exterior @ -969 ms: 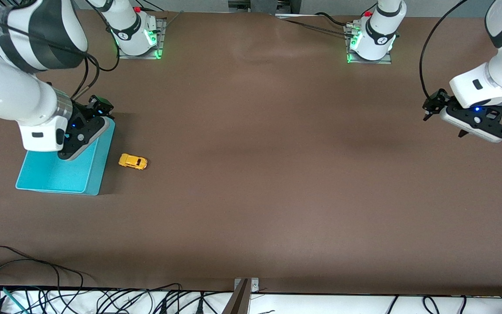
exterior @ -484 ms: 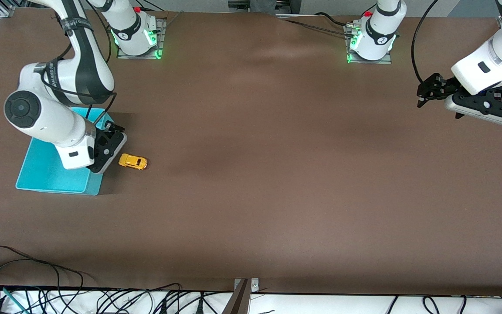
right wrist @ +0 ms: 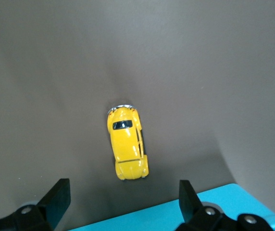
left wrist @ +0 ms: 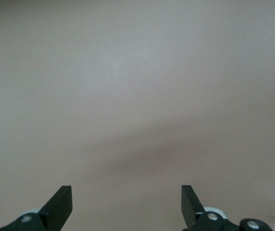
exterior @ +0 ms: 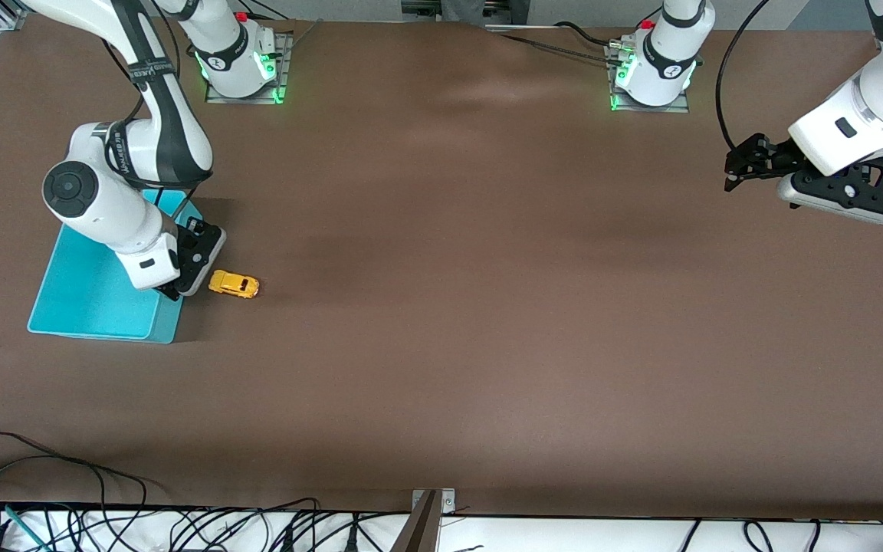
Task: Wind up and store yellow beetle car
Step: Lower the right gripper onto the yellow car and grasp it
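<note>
The yellow beetle car [exterior: 234, 284] sat on the table [exterior: 487, 307] at the frame's middle left, just beside the turquoise bin [exterior: 81, 299]. The right gripper [right wrist: 120, 199] hovered over the bin's edge beside the car, fingers apart and empty. The left gripper [left wrist: 127, 204] waited at the upper right over bare table, fingers also apart.
</note>
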Robot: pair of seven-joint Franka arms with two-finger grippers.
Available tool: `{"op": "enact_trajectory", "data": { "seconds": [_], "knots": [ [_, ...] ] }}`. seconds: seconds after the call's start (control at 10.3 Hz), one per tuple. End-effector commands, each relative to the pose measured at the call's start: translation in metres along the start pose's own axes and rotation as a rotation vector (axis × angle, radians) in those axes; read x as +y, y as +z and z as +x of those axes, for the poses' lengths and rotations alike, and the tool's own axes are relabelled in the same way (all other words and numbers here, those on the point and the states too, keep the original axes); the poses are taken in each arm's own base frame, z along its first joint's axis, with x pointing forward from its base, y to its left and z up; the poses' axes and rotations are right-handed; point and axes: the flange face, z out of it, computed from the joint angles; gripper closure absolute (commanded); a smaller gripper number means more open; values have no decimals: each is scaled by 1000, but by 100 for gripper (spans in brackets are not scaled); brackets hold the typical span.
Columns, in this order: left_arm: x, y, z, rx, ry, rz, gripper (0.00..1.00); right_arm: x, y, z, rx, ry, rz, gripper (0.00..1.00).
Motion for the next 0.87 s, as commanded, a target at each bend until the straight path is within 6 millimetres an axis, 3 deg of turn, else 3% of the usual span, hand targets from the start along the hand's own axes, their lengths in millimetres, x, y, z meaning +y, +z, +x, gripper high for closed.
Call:
{"op": "enact_trajectory", "data": {
  "seconds": [0.0,0.39,0.78],
  "knots": [
    [-5,-8,2,-2,-23,-24,0,-17,20,-11,21,-29,-36,0],
    [-7,-12,2,5,-29,-23,0,-34,41,-4,60,-102,-138,0],
    [-8,-10,3,0,-29,-24,0,-33,53,1,64,-129,-164,0]
  ]
}}
